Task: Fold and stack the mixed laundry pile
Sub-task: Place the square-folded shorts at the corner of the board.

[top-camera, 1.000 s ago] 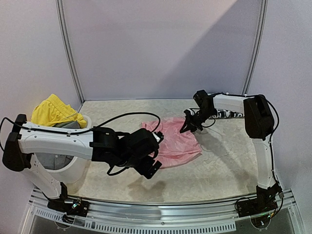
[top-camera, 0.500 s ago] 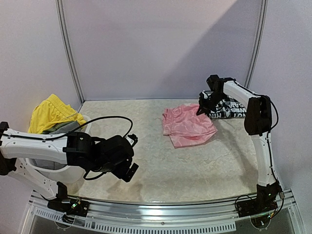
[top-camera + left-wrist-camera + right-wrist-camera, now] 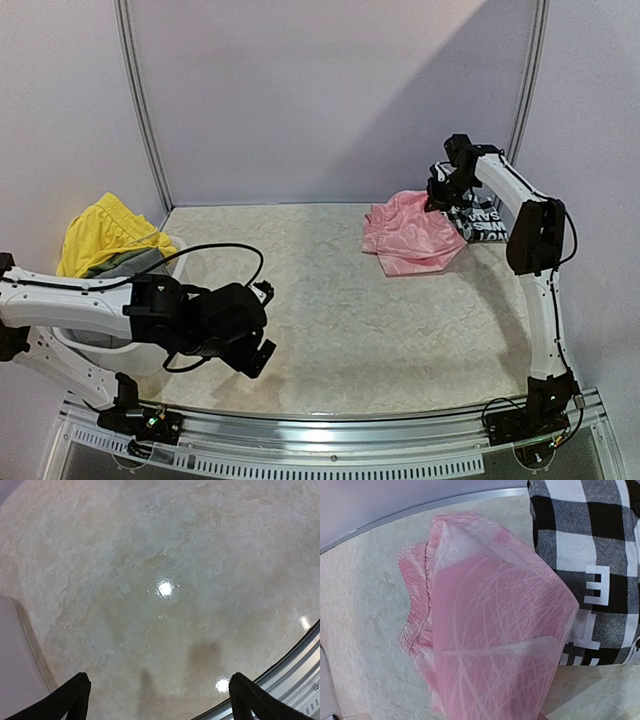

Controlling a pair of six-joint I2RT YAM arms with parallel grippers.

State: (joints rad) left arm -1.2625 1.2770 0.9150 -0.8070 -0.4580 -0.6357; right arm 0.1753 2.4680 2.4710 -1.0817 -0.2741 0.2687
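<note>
Dragged from the middle of the tabletop [image 3: 340, 310] toward its far right corner, the pink garment [image 3: 415, 232] now lies there with its right side against the checked shirt [image 3: 482, 222] (how much they overlap is hard to judge from above). The left arm has drawn back to the near left, beside the basket [image 3: 150, 345]. The left gripper [image 3: 159, 676] is spread wide over bare tabletop, holding nothing.

The right gripper [image 3: 437, 200] sits at the garment's far upper edge, and the cloth rises toward it, so I judge it clenched on that edge. Its own fingers do not show in the wrist view, where thin pink fabric fills the middle and the lettered checked shirt lies just to the right.

For the task, this looks like a folded piece being carried to the stack, with release onto the shirt still to come. The yellow garment [image 3: 100, 232] and grey garment [image 3: 140, 258] wait at the basket by the left edge.
</note>
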